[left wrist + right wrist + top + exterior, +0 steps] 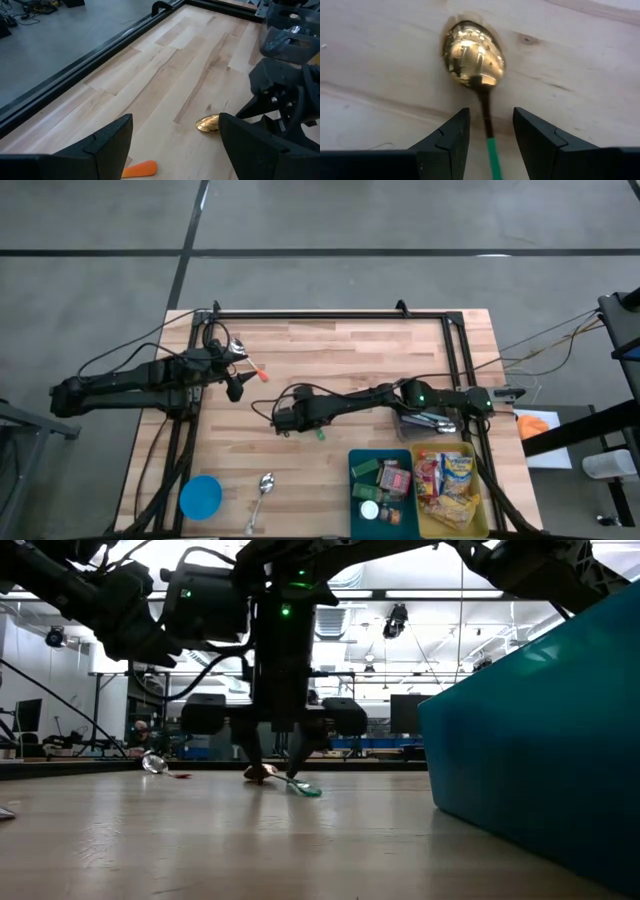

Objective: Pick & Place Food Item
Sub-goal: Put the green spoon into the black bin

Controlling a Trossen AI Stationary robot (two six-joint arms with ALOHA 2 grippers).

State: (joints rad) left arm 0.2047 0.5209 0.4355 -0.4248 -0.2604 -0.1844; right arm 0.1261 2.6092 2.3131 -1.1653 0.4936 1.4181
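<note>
I see the gold-bowled spoon (474, 55), green-handled, flat on the table (350, 355); right gripper (490, 132) straddles its neck, fingers parted, not clamped.

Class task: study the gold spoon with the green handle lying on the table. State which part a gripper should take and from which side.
Grip the thin stem of the gold spoon just behind the bowl, from above. It lies flat, and the right gripper already straddles it, fingers open.

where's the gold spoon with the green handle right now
In the high view, the gold spoon lies on the wooden table near its middle, left of the teal bin. The right pincer straddles its handle, fingers apart.
</note>
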